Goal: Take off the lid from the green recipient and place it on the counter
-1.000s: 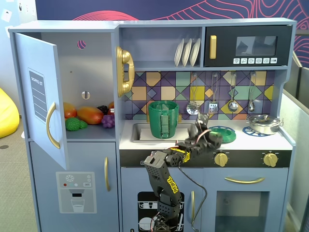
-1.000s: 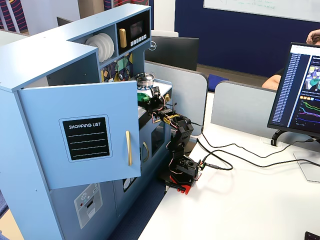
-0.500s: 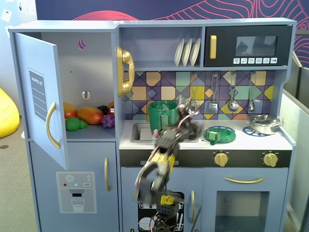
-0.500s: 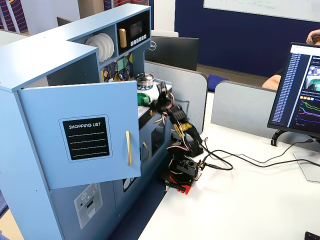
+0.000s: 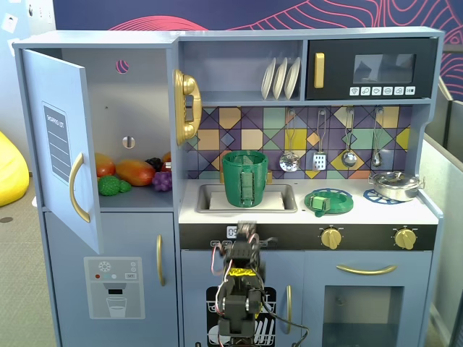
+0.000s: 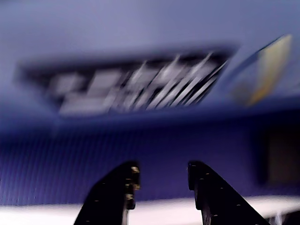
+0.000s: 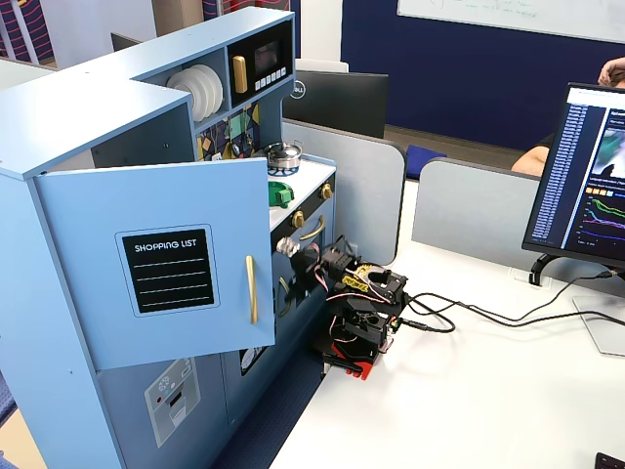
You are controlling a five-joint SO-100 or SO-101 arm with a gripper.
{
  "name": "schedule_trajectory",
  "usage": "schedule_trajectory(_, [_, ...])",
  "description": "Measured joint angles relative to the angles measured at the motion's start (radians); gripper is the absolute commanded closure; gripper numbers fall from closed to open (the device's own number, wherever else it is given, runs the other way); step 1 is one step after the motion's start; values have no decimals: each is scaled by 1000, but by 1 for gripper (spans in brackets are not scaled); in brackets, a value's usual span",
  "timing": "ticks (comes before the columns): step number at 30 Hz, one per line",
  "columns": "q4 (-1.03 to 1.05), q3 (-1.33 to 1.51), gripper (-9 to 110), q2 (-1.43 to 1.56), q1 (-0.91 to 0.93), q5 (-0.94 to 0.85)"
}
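The green recipient [image 5: 246, 178] stands upright and lidless in the sink recess of the counter [image 5: 286, 214]. The lid [image 5: 328, 201], a flat green disc with a square knob, lies on the counter over the left burner print; its edge also shows in a fixed view [image 7: 281, 193]. My gripper [image 6: 162, 174] is open and empty; the wrist view is blurred and shows the blue cabinet front, the floor and the desk edge. The arm is folded low in front of the cabinet, gripper [image 5: 247, 231] just below the counter edge, well apart from pot and lid. From the side the gripper [image 7: 305, 259] faces the cabinet.
A silver pan [image 5: 394, 185] sits on the right burner print. The fridge door [image 5: 61, 144] hangs open at the left, toy food inside. Utensils hang on the back wall. The arm base [image 7: 356, 327] stands on a white desk with cables and a monitor [image 7: 586, 176].
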Motion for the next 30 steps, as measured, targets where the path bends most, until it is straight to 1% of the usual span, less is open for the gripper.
schedule_trajectory(3, [63,64,101,41,-31,49])
schedule_trajectory(7, [193,77,101,103,-46,112])
schedule_trajectory(11, [350,78,101,183,-55,121])
schedule_trajectory(13, [400,74,98,210,-54,130])
schedule_trajectory(30, [422,75,97,247,-38,118])
